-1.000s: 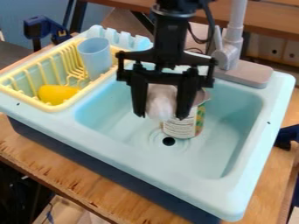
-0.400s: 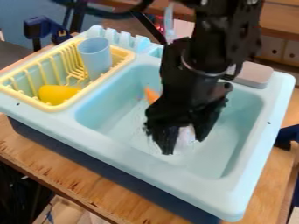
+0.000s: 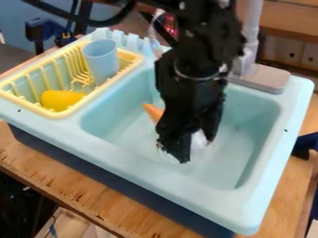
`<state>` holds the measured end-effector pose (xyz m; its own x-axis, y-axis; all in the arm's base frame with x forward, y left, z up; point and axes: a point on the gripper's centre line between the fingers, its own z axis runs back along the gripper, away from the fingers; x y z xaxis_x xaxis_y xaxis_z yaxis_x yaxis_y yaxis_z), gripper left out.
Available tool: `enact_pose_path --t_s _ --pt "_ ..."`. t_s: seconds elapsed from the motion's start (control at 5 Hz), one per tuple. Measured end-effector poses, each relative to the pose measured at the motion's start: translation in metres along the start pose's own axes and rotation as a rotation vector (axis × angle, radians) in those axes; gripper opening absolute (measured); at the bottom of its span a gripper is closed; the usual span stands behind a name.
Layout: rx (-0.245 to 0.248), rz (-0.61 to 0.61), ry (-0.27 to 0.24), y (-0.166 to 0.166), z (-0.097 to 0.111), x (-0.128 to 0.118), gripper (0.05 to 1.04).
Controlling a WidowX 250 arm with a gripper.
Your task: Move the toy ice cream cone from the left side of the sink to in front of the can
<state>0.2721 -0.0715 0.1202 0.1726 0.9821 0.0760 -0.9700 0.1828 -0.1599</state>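
The gripper (image 3: 197, 148) is low in the basin of the light blue toy sink (image 3: 250, 139), near its middle and tilted. A whitish object (image 3: 200, 141) is between its fingers, which are shut on it; pale parts also show around the near fingertip. Just behind and left of the gripper, the held object's orange, pointed end shows, partly covered by the arm. The basin's drain and the floor under the gripper are hidden.
Left of the basin, a yellow dish rack (image 3: 71, 110) holds a blue cup (image 3: 101, 59) and a yellow object (image 3: 60, 99). A grey faucet (image 3: 264, 78) stands at the back rim, close to the arm. Wooden tabletop (image 3: 81, 188) runs along the front.
The gripper has come down and turned, with the whitish object between its fingers, and lately shifted slightly left. The labelled can seen behind it earlier is out of sight; the held object's orange end has come into view.
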Motion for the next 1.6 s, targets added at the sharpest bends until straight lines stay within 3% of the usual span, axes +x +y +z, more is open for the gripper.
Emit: enact_pose_path --t_s 0.2,0.4,0.6,0.8,1.4,1.6 --pt "0.063 0.062 0.056 -0.001 -0.008 -0.008 0.736" --pt "0.098 0.136 0.064 -0.006 -0.006 -0.011 0.736" --pt "0.130 0.184 0.043 -0.008 -0.002 -0.009 0.801" --pt "0.144 0.202 0.058 -0.006 -0.002 -0.012 1.010" --pt "0.155 0.166 0.067 -0.005 0.000 -0.013 1.003" --pt "0.120 0.055 0.049 -0.013 0.019 -0.007 1.003"
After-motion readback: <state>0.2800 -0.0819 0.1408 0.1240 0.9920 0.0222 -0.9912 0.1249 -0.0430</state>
